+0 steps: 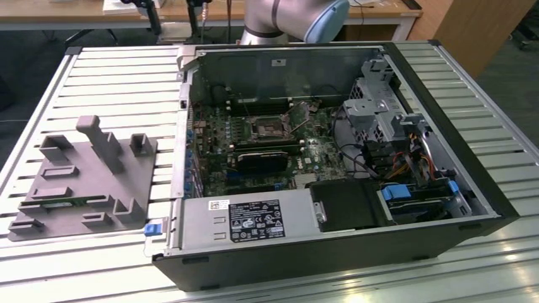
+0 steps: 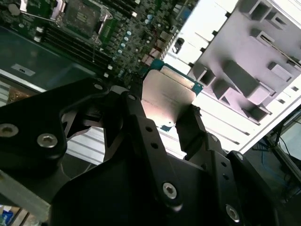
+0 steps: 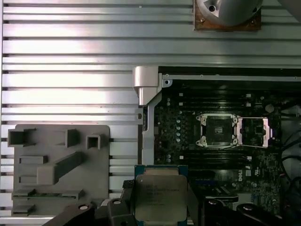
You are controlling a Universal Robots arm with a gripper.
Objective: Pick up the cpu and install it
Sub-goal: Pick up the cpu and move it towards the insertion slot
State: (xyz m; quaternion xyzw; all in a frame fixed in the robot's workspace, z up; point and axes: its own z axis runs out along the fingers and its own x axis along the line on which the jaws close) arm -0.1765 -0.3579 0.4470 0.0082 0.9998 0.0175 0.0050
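This is looking like a robotics lab or workshop. An open computer case [image 1: 337, 259] is lying on a ribbed metal tabletop [image 1: 118, 76]. A grey fixture block [image 1: 76, 189] is sitting beside the case, a robot arm [image 1: 291, 19] is standing behind it, and wooden desks [image 1: 50, 19] are standing further behind.

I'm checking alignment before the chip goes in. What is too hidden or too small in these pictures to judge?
1. The socket contacts: too small in the first wrist view and the exterior view.
2. The cpu corner mark: too small in the first wrist view.
3. Part of the cpu: covered by the gripper in the second wrist view.
4. The arm: cut off by the exterior view's upper edge.
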